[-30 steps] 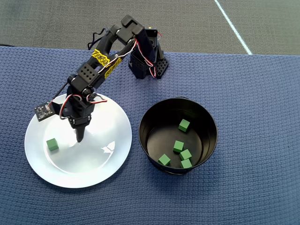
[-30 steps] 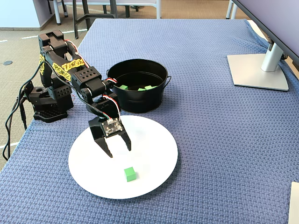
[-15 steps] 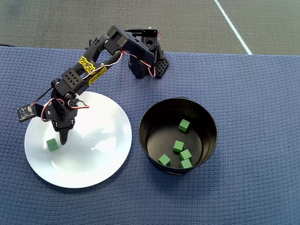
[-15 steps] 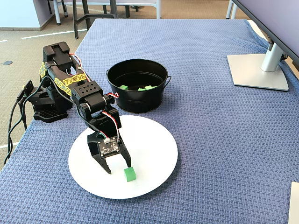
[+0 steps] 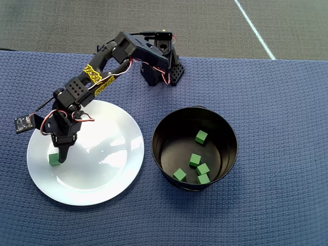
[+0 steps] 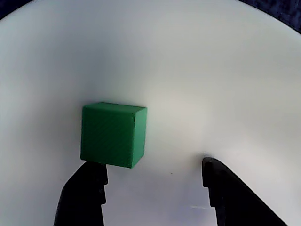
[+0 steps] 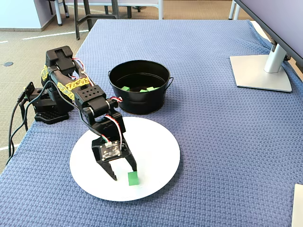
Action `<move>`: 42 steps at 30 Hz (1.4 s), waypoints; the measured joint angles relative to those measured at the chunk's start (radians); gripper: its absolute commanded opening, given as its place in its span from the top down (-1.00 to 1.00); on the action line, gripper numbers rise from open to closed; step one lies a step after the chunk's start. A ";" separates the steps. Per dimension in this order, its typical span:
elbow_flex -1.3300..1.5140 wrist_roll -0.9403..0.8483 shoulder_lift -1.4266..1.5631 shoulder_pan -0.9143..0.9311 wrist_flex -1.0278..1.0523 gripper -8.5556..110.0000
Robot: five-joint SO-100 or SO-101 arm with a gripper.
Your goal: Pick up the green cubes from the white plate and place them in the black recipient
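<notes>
My jaws [image 6: 155,181] are part open, left tip touching one green cube [image 6: 113,134] on the white plate [image 6: 211,84]; five cubes [image 5: 195,160] in black recipient [image 5: 225,128].

1 green cube [image 5: 53,159] lies on the white plate [image 5: 102,179]; 5 cubes [image 5: 195,160] sit inside the black pot [image 5: 225,128].
</notes>
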 measured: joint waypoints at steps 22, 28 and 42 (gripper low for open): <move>0.021 0.052 0.011 -0.048 -0.069 0.55; 0.021 0.103 0.011 -0.048 -0.098 0.57; 0.021 0.193 0.011 0.000 -0.135 0.59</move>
